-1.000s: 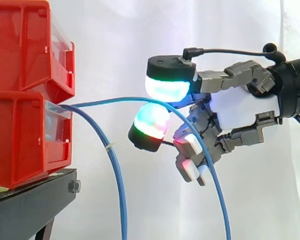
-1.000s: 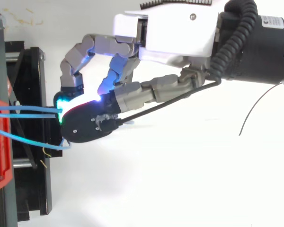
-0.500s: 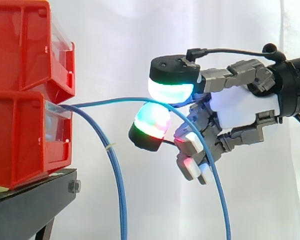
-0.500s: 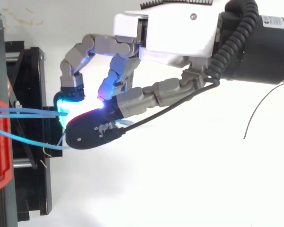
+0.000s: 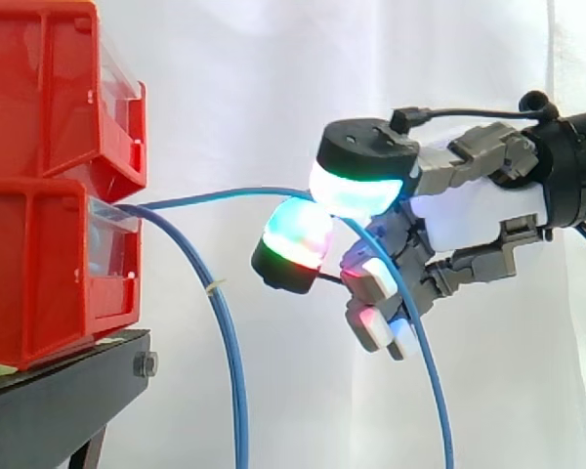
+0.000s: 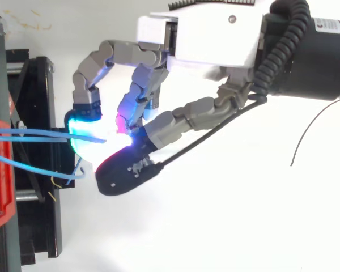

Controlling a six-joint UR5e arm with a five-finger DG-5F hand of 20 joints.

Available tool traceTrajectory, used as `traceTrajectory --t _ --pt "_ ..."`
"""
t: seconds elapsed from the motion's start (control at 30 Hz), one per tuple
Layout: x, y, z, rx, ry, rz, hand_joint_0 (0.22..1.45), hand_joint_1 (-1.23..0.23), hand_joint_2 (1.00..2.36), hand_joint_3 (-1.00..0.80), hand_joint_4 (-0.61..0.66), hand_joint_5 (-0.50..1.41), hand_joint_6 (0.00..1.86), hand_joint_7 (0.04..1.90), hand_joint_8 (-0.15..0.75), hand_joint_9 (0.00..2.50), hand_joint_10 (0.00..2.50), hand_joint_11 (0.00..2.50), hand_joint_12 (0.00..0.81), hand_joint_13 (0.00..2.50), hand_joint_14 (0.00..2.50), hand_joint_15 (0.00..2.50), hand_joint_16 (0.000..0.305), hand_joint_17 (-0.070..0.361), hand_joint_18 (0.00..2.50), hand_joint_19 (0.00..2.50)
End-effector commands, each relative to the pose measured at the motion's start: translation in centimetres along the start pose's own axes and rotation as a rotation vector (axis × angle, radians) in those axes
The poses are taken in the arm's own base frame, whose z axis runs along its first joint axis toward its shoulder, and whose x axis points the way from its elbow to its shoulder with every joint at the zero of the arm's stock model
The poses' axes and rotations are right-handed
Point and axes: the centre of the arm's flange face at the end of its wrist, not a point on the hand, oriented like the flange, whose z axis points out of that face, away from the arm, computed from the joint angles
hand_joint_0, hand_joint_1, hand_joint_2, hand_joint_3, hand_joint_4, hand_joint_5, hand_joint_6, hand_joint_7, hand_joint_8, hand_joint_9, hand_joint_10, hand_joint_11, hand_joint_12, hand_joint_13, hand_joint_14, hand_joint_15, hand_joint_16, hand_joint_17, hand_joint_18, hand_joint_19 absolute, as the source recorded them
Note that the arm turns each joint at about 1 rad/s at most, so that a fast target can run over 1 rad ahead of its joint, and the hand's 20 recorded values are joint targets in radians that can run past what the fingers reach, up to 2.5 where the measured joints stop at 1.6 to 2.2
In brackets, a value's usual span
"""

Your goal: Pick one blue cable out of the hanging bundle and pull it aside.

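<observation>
1. State. The hand (image 5: 479, 210) reaches in from the right. Its fingers (image 5: 359, 188) are curled about the upper cable (image 5: 215, 198), which arches out of the lower bin (image 5: 39, 264), passes between two glowing pads and drops away below the palm.
2. Slip. The pads seem to meet the cable at their edges rather than squarely, so a sideways pull would likely let it slide free.
3. Snag. The lower cable (image 5: 227, 342) hangs just left of the hand and apart from it. A sweep towards the bin could catch it and drag two cables instead of one.
4. Strain. Both cables run into the same bin, where their anchoring is hidden. A hard pull might shift the bin on its stand (image 5: 68, 391).
5. Kink. The cable curves gently at the pads, but added tension there could crease it.
</observation>
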Motion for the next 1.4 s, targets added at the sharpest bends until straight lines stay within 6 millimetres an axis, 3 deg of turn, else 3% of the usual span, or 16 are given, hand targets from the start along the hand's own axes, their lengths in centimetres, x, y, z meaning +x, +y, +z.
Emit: traceTrajectory --t 0.0,0.1,0.17,0.33,0.43,0.63,0.77,1.0,1.23,1.37 --pt "-0.06 0.03 -0.02 -0.001 0.000 0.001 0.60 -0.80 1.00 -0.50 0.01 -0.16 0.92 0.82 0.255 1.12 0.02 0.80 0.346 0.97 0.02 0.70 0.046 0.103 0.84 0.79" --pt "-0.04 -0.04 -0.03 0.001 0.000 -0.001 0.53 -0.73 1.00 -0.50 0.02 -0.16 0.92 0.80 0.271 1.13 0.02 0.80 0.359 0.98 0.02 0.71 0.049 0.109 0.86 0.80" --pt "-0.08 0.03 -0.02 0.000 -0.002 -0.001 0.50 -0.59 1.00 -0.50 0.02 -0.15 0.91 0.81 0.292 1.17 0.02 0.79 0.373 1.00 0.02 0.71 0.052 0.116 0.86 0.80" --pt "-0.05 -0.08 0.02 0.002 -0.003 -0.003 0.50 -0.40 1.00 -0.50 0.01 -0.14 0.90 0.85 0.295 1.20 0.02 0.78 0.377 1.00 0.02 0.72 0.053 0.119 0.85 0.83" --pt "0.06 -0.04 0.02 0.001 -0.002 -0.003 0.52 -0.39 1.00 -0.50 0.00 -0.13 0.89 0.87 0.293 1.19 0.02 0.79 0.373 1.00 0.02 0.73 0.051 0.115 0.83 0.84" --pt "0.06 -0.04 0.02 0.001 -0.002 -0.003 0.56 -0.64 1.01 -0.24 -0.01 -0.13 0.89 0.88 0.300 1.21 0.02 0.79 0.384 1.02 0.02 0.71 0.053 0.119 0.88 0.81" --pt "0.06 -0.04 0.02 0.001 -0.002 -0.003 0.57 -0.73 1.02 -0.19 0.02 -0.14 0.90 0.86 0.296 1.20 0.02 0.79 0.379 1.02 0.02 0.71 0.053 0.119 0.89 0.79" --pt "0.00 0.06 -0.02 0.000 -0.003 -0.003 0.61 -0.81 1.02 -0.26 0.01 -0.15 0.91 0.87 0.269 1.15 0.02 0.81 0.350 0.98 0.03 0.71 0.047 0.105 0.85 0.80" --pt "0.06 -0.04 0.02 0.001 -0.002 -0.003 0.68 -0.83 1.00 -0.49 -0.02 -0.16 0.92 0.83 0.258 1.11 0.02 0.79 0.343 0.97 0.03 0.69 0.046 0.103 0.86 0.77" --pt "0.00 0.06 -0.02 0.000 -0.003 -0.003 0.68 -0.83 1.00 -0.50 -0.02 -0.16 0.92 0.81 0.254 1.11 0.02 0.79 0.340 0.97 0.03 0.70 0.045 0.102 0.86 0.77"
